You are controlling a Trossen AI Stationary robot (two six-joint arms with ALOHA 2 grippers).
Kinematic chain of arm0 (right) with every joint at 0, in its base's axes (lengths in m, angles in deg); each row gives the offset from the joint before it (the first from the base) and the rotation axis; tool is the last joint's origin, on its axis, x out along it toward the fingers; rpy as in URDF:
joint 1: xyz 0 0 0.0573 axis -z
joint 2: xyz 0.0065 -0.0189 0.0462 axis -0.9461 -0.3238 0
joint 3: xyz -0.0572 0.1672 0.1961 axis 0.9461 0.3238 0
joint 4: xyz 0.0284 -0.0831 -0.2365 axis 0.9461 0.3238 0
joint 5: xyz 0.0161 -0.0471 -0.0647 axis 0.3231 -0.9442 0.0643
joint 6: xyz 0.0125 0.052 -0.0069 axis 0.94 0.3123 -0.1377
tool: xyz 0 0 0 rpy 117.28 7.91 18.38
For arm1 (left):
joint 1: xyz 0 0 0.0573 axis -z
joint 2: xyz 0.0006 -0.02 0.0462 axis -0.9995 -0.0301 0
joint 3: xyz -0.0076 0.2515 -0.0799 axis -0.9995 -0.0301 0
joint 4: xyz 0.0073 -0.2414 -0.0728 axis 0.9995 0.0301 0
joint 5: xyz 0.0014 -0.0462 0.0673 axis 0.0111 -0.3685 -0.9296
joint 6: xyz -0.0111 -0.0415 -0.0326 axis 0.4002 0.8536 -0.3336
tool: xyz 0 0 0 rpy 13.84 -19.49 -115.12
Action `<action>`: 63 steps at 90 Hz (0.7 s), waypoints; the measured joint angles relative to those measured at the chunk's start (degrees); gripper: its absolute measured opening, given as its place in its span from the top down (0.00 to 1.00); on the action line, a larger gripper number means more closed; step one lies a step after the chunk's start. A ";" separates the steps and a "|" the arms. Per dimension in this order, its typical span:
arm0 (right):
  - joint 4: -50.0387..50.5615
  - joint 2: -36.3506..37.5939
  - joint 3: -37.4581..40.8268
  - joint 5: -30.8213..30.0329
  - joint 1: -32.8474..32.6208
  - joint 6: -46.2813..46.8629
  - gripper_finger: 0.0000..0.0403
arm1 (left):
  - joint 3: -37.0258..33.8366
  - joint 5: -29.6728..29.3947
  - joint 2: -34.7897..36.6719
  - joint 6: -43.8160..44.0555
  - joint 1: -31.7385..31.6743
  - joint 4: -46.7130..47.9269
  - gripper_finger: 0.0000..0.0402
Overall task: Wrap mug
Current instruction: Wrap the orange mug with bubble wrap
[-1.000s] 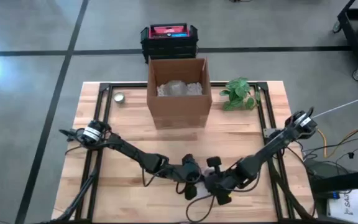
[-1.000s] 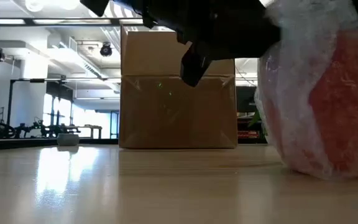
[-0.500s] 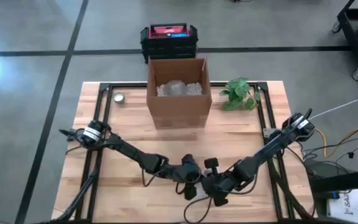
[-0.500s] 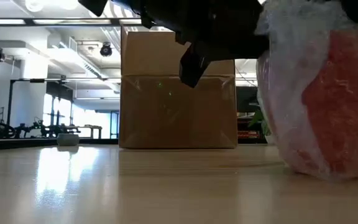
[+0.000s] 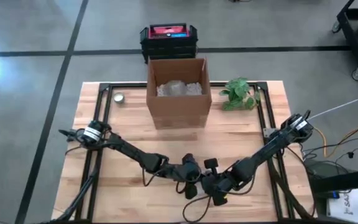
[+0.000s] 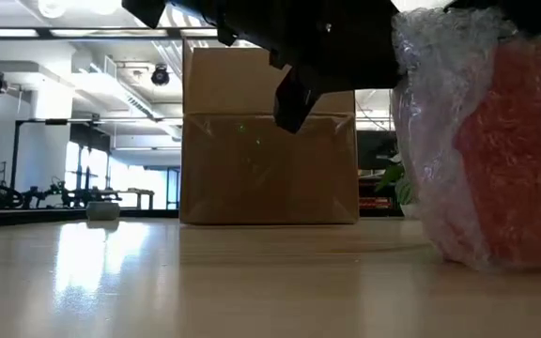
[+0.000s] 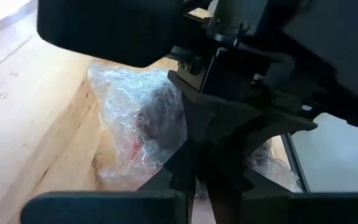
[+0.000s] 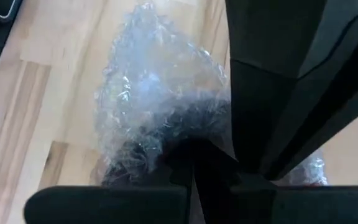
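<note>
Both grippers meet over the near edge of the table [image 5: 104, 134], the left gripper [image 5: 191, 182] and the right gripper [image 5: 217, 190] almost touching. Between them sits the mug [image 6: 510, 155], red and swathed in bubble wrap [image 7: 132, 102], resting on the wood. Both claws are pinched nearly shut. Each arm stretches low and nearly flat from its side of the table. Behind stands a cardboard box [image 5: 178, 92], with a plant [image 5: 239, 93] beside it.

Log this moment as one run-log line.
stage: wrapping | mug: red, in bubble wrap, on table near edge | left pincer, right pincer: both at bundle | box: behind
</note>
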 joint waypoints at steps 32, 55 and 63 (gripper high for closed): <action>11.92 10.16 -4.05 0.23 0.30 1.99 1.00 | 0.00 0.20 0.11 -0.09 0.02 0.24 0.95; 10.53 5.56 -0.28 -0.38 1.09 4.13 1.00 | 0.03 -0.19 0.13 -0.11 0.02 -0.10 0.95; 8.76 2.40 0.11 0.40 1.11 3.51 1.00 | 0.09 0.00 0.13 -0.11 0.02 -0.04 0.95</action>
